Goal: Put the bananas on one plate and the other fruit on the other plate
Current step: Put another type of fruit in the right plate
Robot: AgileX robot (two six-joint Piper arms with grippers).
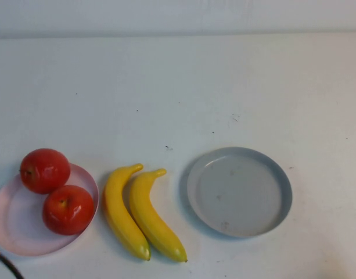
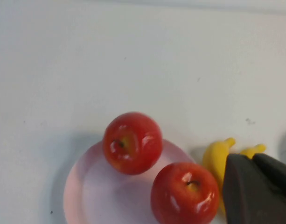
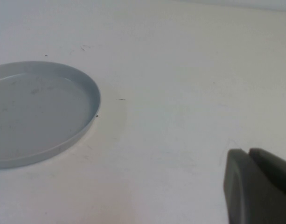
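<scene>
Two red apples (image 1: 45, 170) (image 1: 68, 209) rest on the pale pink plate (image 1: 15, 226) at the front left; the farther one sits at the plate's far rim. Two yellow bananas (image 1: 123, 212) (image 1: 153, 216) lie side by side on the table between the plates. The grey-blue plate (image 1: 238, 192) at the right holds nothing. In the left wrist view my left gripper (image 2: 251, 157) is shut and empty, raised on the near side of the apples (image 2: 132, 142) (image 2: 184, 193) and bananas (image 2: 217, 156). My right gripper (image 3: 249, 152) is shut and empty, off to the side of the grey-blue plate (image 3: 35, 116).
White table all round, with a pale wall along the far edge. A dark cable (image 1: 4, 264) crosses the front left corner. Neither arm shows in the high view.
</scene>
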